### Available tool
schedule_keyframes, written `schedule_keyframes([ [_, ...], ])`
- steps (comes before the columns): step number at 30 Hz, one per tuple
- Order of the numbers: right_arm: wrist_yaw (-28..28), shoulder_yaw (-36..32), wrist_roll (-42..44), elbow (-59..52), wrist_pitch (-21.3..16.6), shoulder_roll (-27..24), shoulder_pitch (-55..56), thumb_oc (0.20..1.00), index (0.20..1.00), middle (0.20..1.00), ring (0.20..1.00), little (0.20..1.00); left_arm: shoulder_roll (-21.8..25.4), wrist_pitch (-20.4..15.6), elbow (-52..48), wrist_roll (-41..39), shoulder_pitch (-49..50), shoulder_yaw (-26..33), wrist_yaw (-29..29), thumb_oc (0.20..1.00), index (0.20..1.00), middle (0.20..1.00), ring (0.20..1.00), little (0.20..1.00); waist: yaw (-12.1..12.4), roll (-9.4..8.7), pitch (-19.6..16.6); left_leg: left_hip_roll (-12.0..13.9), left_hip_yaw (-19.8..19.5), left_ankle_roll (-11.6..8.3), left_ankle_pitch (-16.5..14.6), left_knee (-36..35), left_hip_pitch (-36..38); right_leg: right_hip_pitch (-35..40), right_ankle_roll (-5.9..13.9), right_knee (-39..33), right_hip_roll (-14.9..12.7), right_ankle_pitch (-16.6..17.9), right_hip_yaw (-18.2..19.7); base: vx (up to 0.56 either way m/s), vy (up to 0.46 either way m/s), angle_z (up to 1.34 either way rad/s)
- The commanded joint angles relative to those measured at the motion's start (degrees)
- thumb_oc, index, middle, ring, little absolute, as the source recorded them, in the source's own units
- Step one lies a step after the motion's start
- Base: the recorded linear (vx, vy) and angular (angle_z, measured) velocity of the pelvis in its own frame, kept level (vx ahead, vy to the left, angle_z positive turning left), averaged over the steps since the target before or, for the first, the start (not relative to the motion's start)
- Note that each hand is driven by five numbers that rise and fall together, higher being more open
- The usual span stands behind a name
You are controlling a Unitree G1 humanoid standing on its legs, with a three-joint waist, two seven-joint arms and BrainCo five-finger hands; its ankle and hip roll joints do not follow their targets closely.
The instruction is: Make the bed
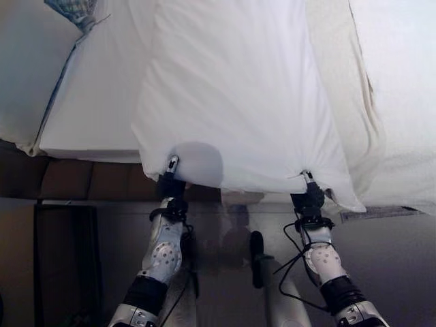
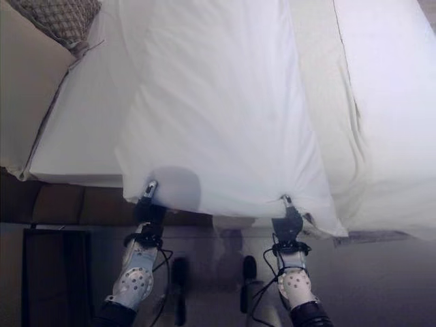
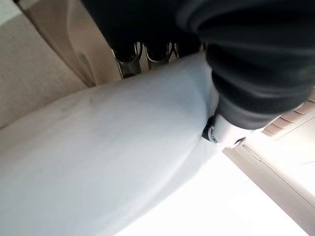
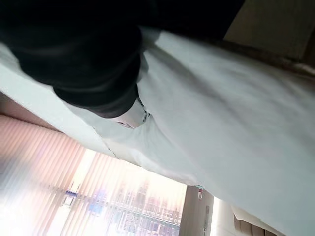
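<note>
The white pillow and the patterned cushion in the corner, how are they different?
The white pillow is plain and smooth; the patterned cushion is grey-brown with a criss-cross texture. The pillow looks much bigger and lies across the middle of the bed, while the cushion sits at the far left corner, mostly cut off. The left robot hand and right robot hand grip the pillow's near edge; nothing touches the cushion. Both are soft bedding.

The bed (image 1: 88, 129), covered by a white sheet, carries a large white pillow (image 1: 231, 95) lying lengthwise with its near end overhanging the bed's near edge, a rumpled cream blanket (image 1: 347, 88) just beside it to the right, and a patterned cushion (image 2: 58, 20) at the far left corner.
</note>
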Motion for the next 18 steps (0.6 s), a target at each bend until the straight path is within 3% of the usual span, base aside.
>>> schedule_keyframes([
  [1,0.2,-2.7,-1.1,-0.9,-4.3,-3.4,4.5,0.200,0.200,0.200,0.200,0.200,2.8,-5.3,-4.6,1.3,1.3,2.9,-1.3,0.200,0.200,0.200,0.200,0.200,0.3,2.98,-2.8,-1.6,1.5,-1.43,10.7,-7.6,2.6,1.2,8.04,-8.0,2.1,6.5,1.4,-0.07,0.388,0.26],
  [4,-0.2,-3.5,-1.2,-0.1,-4.9,-2.3,4.0,0.200,0.200,0.200,0.200,0.200,4.3,-5.1,-3.9,2.4,0.4,0.8,-1.3,0.200,0.200,0.200,0.200,0.200,0.3,2.64,-2.9,-4.3,1.9,-1.49,10.3,-7.4,2.0,1.6,10.01,-12.2,-0.4,9.7,1.9,-0.02,0.363,0.04],
  [7,-0.9,-4.1,-2.3,-0.5,-4.9,-2.1,4.3,0.200,0.200,0.200,0.200,0.200,4.2,-5.0,-2.3,2.3,-0.2,-0.3,-0.8,0.200,0.200,0.200,0.200,0.200,-1.2,2.12,-2.7,-8.8,3.0,-0.16,4.2,3.2,-1.6,4.8,11.93,-16.7,-6.2,13.8,3.5,0.04,0.525,0.38],
  [8,-0.8,-4.1,-2.6,-0.6,-4.6,-2.0,4.3,0.200,0.200,0.200,0.200,0.200,4.0,-5.2,-1.1,2.3,0.0,-0.4,-0.6,0.200,0.200,0.200,0.200,0.200,-1.5,1.80,-2.8,-10.6,2.9,0.80,2.5,5.9,-2.8,5.3,12.70,-19.2,-8.1,17.0,5.1,0.08,0.591,0.81],
  [11,-1.0,-3.9,-4.2,-0.5,-3.7,-2.1,5.3,0.200,0.200,0.200,0.200,0.200,3.5,-4.8,2.3,2.6,0.4,-1.2,0.1,0.200,0.200,0.200,0.200,0.200,-2.0,2.24,-3.0,-14.2,2.5,4.24,-2.1,11.8,-4.5,7.7,12.06,-21.8,-11.8,18.7,7.2,0.14,0.611,0.26],
  [12,-0.5,-4.1,-4.7,0.0,-3.2,-1.8,5.6,0.200,0.200,0.200,0.200,0.200,3.8,-4.2,3.4,5.3,0.9,-1.8,0.3,0.200,0.200,0.200,0.200,0.200,-2.5,2.94,-3.5,-16.0,2.4,5.47,-2.4,10.7,-3.6,6.9,11.43,-20.7,-11.9,20.2,7.9,0.14,0.461,-0.02],
  [13,-0.5,-4.1,-4.6,0.1,-3.2,-1.8,5.6,0.200,0.200,0.200,0.200,0.200,3.8,-4.2,3.4,5.3,0.9,-1.8,0.3,0.200,0.200,0.200,0.200,0.200,-2.5,2.93,-3.5,-16.0,2.5,5.49,-2.4,10.6,-3.6,6.8,11.45,-20.7,-11.9,20.2,7.9,0.12,0.452,-0.02],
  [15,-0.1,-2.5,-5.1,1.0,-2.6,-1.2,5.2,0.200,0.200,0.200,0.200,0.200,3.1,-4.6,4.9,5.5,1.3,-1.0,2.0,0.200,0.200,0.200,0.200,0.200,-1.9,3.32,-3.1,-16.2,4.1,5.93,-2.0,8.8,-1.6,5.6,10.32,-16.5,-9.6,15.6,2.4,0.04,0.303,-0.09],
  [17,0.0,-0.7,-4.7,5.1,-2.1,-0.2,4.7,0.200,0.200,0.200,0.200,0.200,1.3,-6.3,8.3,5.6,0.9,0.8,5.8,0.200,0.200,0.200,0.200,0.200,-1.8,2.83,-1.9,-17.9,6.3,5.93,-1.0,5.0,0.8,4.4,8.78,-12.3,-3.8,10.2,-2.5,-0.01,0.313,-0.40],
  [18,-0.2,-0.3,-5.1,6.7,-1.8,0.0,4.4,0.200,0.200,0.200,0.200,0.200,0.6,-6.9,9.6,5.5,1.0,1.8,7.1,0.200,0.200,0.200,0.200,0.200,-1.6,2.63,-1.7,-18.4,6.7,5.94,-0.7,4.1,1.2,4.3,8.53,-12.1,-2.7,9.6,-3.1,-0.01,0.198,-0.47],
])
